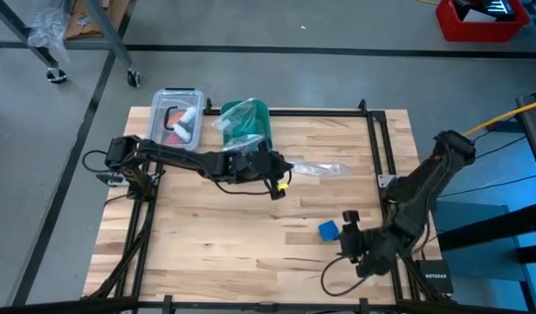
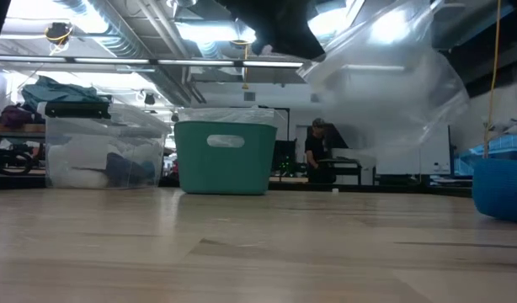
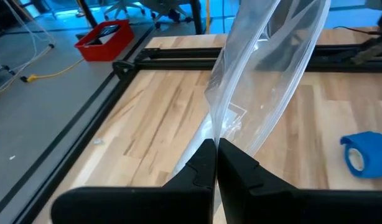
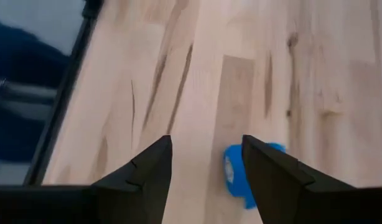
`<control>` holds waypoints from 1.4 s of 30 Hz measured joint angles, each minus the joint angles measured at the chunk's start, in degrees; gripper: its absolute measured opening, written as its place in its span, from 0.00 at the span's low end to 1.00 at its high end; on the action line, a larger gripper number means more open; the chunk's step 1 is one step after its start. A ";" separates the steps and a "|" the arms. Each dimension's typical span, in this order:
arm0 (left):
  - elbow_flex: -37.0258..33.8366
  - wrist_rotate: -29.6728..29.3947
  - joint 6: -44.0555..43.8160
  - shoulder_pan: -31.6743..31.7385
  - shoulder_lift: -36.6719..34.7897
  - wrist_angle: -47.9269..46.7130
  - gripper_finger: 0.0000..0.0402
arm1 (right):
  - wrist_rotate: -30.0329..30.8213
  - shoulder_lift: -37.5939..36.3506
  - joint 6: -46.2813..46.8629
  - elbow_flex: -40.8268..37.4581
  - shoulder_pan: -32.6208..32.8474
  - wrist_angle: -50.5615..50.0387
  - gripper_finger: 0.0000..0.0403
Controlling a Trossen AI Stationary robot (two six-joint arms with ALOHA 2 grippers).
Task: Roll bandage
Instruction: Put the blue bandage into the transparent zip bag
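The bandage (image 1: 328, 230) is a small bright blue roll lying on its side on the wooden table, toward the near right; it also shows in the left wrist view (image 3: 365, 154) and at the low view's right edge (image 2: 501, 189). My right gripper (image 4: 206, 155) is part open, well above it (image 1: 350, 228). The roll (image 4: 234, 175) peeks out past one fingertip and nothing lies between the fingers. That finger does not touch the roll. At the table's middle my left gripper (image 1: 281, 177) is shut on a clear plastic bag (image 1: 322, 169). My left gripper pinches a gathered edge of the clear bag (image 3: 214, 134) between its two fingertips. The fingers come from the table's left, slanting slightly down. The bag (image 2: 393, 76) spreads out beyond the fingertips toward the table's right, held up off the tabletop.
A teal bin (image 1: 250, 122) with a plastic liner and a clear lidded box (image 1: 179, 118) stand at the far edge. Black frame rails (image 1: 381, 148) run along the table's far and right sides. A person (image 2: 316, 151) stands in the room behind.
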 joint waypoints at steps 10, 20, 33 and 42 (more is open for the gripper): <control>0.00 0.00 -3.52 -1.89 0.00 0.04 0.00 | 3.03 15.48 5.46 -3.03 2.91 0.75 0.48; 0.00 0.00 -6.05 -1.93 0.00 0.46 0.00 | 8.56 25.48 5.64 3.02 2.83 -1.87 0.43; 0.00 -0.02 -5.79 -2.03 0.00 0.44 0.00 | 7.15 25.81 3.23 10.55 2.82 -18.09 0.29; 0.00 -0.04 -5.77 -2.03 0.00 0.46 0.00 | 7.91 26.56 4.45 10.07 2.75 -19.92 0.29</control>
